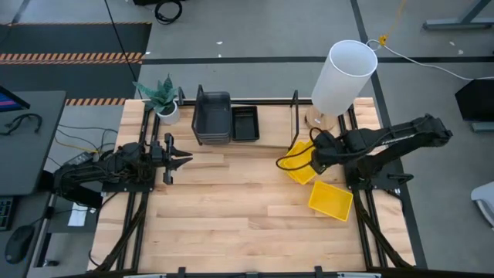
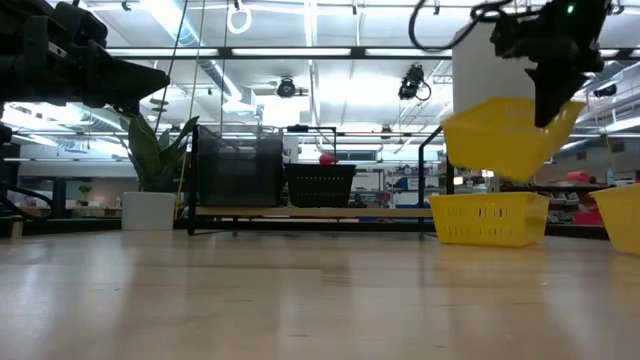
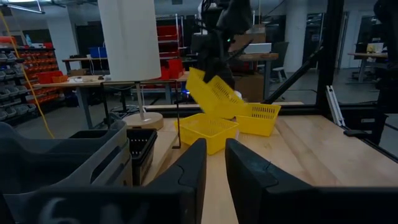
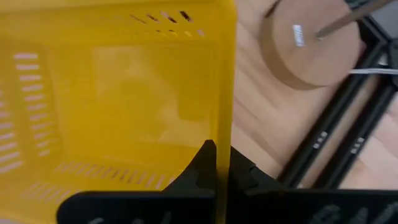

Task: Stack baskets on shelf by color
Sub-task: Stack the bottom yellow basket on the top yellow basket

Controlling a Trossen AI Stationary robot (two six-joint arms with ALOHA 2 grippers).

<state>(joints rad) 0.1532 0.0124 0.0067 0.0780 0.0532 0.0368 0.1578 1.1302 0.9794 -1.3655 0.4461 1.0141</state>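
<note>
My right gripper [image 1: 316,161] is shut on a bright yellow basket [image 2: 500,135], which hangs tilted above a second yellow basket [image 2: 490,218] standing on its base on the table near the shelf's right end. A third yellow basket [image 1: 330,199] lies on the table nearer the front. On the black wire shelf [image 1: 296,116], stacked dark grey baskets [image 1: 212,117] sit at the left and black mesh baskets [image 1: 245,123] beside them. My left gripper [image 1: 184,161] waits open at the table's left, touching nothing. My right gripper [image 4: 222,155] pinches one side wall of the yellow basket at its rim [image 4: 225,124], one finger inside the basket and one outside. The fingers come from above, pointing down. The basket is lifted clear of the table and hangs tilted below the fingers [image 2: 548,105].
A tall white cylinder [image 1: 343,77] on a round wooden base [image 4: 311,43] stands just behind the right gripper. A potted plant [image 1: 164,100] sits at the shelf's left end. Bare wooden tabletop [image 1: 231,208] lies across the middle and front.
</note>
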